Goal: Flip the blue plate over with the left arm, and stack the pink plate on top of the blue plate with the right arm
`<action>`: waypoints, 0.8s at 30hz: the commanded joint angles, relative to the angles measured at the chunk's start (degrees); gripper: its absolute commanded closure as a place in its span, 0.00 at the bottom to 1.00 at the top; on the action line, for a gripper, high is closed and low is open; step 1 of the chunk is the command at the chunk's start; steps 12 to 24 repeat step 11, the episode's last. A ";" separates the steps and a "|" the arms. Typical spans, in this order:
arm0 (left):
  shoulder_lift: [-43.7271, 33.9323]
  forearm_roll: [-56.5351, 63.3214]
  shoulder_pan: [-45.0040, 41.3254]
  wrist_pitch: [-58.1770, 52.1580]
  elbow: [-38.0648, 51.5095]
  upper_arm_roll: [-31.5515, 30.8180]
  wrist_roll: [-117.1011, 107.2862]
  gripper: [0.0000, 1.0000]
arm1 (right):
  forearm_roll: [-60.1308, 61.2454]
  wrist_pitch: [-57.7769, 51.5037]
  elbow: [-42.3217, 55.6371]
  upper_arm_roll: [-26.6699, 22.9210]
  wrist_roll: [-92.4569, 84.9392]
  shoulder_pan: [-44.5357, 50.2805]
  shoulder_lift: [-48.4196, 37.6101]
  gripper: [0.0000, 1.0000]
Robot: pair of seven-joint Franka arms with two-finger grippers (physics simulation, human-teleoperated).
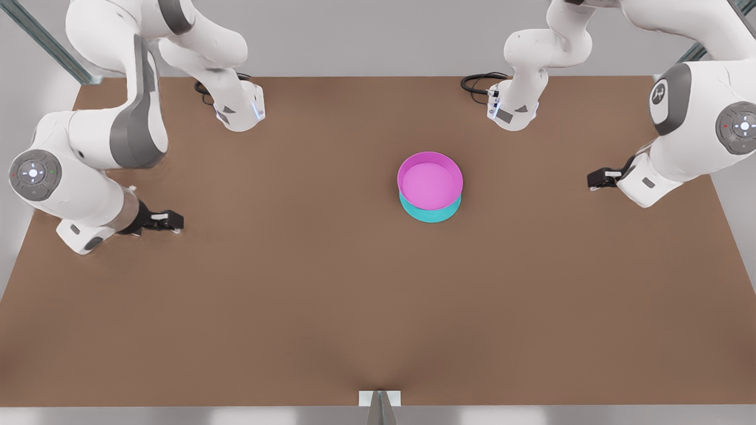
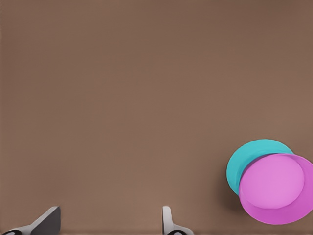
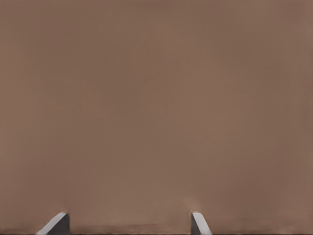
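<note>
I see the pink plate (image 1: 430, 180) stacked on the blue plate (image 1: 430, 211) mid-table. The left gripper (image 2: 110, 223) and right gripper (image 3: 128, 223) hang spread, holding nothing, well apart from the 2 plates. Plates look stiff, light, slick; I'd pinch the rim.

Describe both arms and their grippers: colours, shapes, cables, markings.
The arm at the front view's left and the arm at the front view's right look identical: glossy white rounded links, grey joint covers, round grey caps with a white light. A black cable coils by each base. Each ends in a small black gripper; the left gripper and right gripper show grey wedge-shaped jaws.
</note>
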 commanded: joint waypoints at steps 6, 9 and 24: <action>0.35 0.21 -0.34 0.65 0.18 -0.09 0.00 0.00 | 0.23 2.14 -0.93 0.18 0.86 -0.81 -0.91 0.00; 1.40 0.04 -0.34 0.83 0.09 -0.09 0.00 0.00 | -0.12 2.23 -0.75 0.18 -0.10 -1.69 -0.29 0.00; 1.49 0.12 -0.34 0.83 0.18 -0.09 0.00 0.00 | -0.12 2.23 -0.58 0.18 -0.10 -1.60 -0.29 0.00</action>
